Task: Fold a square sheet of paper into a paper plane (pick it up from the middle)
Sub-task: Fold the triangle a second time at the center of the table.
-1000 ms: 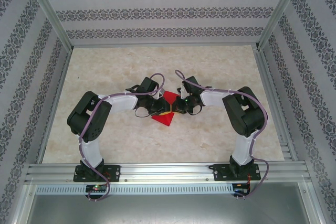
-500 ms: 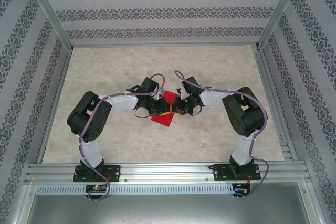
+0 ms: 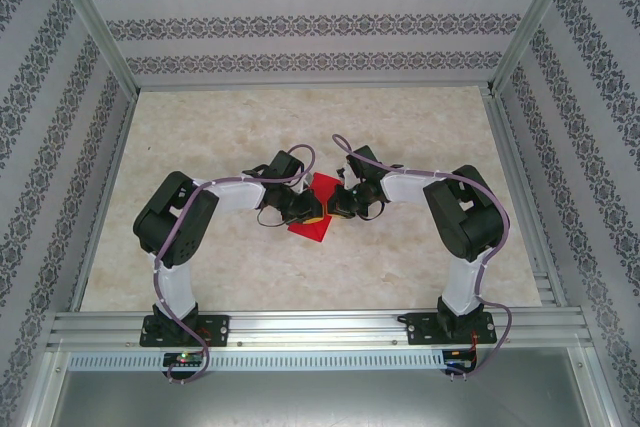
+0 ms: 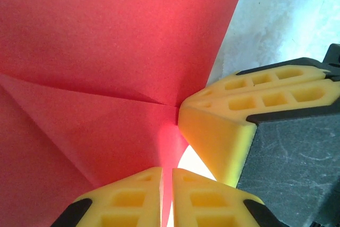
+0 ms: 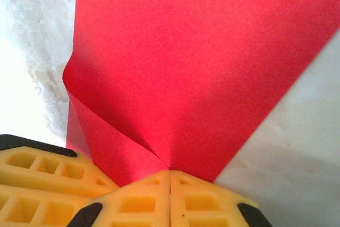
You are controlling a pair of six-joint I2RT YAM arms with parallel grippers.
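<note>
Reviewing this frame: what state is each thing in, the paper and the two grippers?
red paper: creased and partly folded, not yet a plane, pinched by the right gripper.
left gripper: part open on the red paper, a thin layer between its fingers.
right gripper: shut on the red paper, close beside the left gripper.

The square sheet of paper (image 3: 312,231), plain bright red, sits at centre frame in the top view, buckled, with creases fanning from one pinched point.
</note>
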